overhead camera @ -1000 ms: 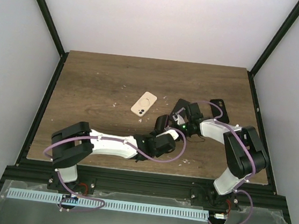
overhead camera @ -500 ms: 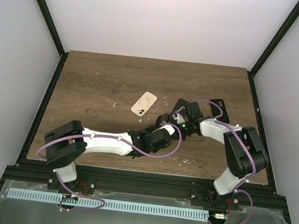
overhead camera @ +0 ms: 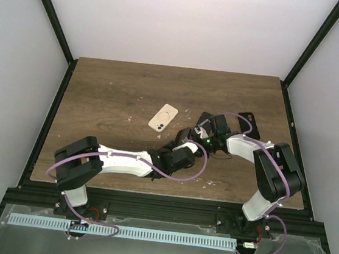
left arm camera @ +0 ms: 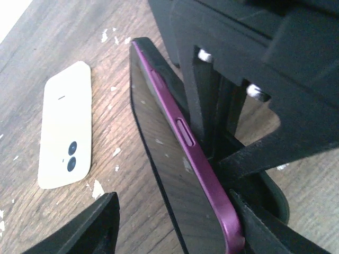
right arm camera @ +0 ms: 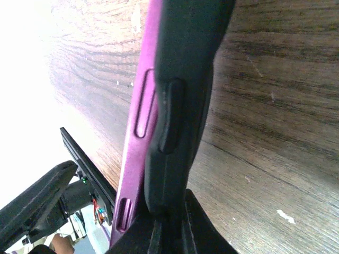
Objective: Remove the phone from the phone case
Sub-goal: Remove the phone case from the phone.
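Phone: purple phone with a dark glass screen, on its long edge across the middle of the left wrist view.
Case: black soft phone case, lying along the phone's purple rim, centre of the right wrist view.
Right gripper: fingers clamped on the case's edge, bottom of frame.
Left gripper: fingers wide apart — phone between them, nearer the lower-right one.
Table: brown wooden table; a flat cream phone-shaped slab with two camera lenses lies at left, apart from the phone.

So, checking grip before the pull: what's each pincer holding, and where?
Right pincer clamps the black phone case by one end; left pincer stands open around the purple phone, gripping nothing.
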Tool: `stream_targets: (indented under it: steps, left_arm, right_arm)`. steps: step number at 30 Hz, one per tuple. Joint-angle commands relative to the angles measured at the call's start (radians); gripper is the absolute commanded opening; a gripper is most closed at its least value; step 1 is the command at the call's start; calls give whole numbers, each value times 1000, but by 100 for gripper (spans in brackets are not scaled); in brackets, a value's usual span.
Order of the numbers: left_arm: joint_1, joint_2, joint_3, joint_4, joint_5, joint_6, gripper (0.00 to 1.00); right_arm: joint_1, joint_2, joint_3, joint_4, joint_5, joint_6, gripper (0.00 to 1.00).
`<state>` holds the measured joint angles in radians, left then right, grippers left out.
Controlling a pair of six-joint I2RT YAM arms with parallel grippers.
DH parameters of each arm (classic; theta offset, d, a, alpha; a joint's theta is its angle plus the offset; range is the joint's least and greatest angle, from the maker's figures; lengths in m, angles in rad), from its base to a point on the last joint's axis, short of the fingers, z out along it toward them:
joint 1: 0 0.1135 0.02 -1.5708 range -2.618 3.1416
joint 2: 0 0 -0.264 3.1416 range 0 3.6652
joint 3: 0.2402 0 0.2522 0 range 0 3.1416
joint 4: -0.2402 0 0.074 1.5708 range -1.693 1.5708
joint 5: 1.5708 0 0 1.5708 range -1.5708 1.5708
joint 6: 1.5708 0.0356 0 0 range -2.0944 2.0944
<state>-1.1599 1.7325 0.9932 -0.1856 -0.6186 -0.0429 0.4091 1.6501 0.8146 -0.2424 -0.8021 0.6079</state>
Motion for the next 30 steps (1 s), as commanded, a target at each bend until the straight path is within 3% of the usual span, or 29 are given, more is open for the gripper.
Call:
stream_targets:
  steps: [1,8,17,24,30]
  left_arm:
    - [8,38,-6,-1,-152,50,53]
    - [-10,-12,-24,51,-172,85,25]
    - [-9,-163,-61,65,-126,14,0]
    - [8,-298,-100,53,-60,-76,0]
    - [19,-417,-141,28,-32,-124,0]
  right_arm:
    - [6,-34,5,8,-118,6,1]
    - [7,-31,12,-11,-75,-20,1]
    - [7,-29,42,-61,60,-71,1]
    - [5,-43,58,-104,224,-106,1]
    - [-9,-83,74,-98,213,-152,1]
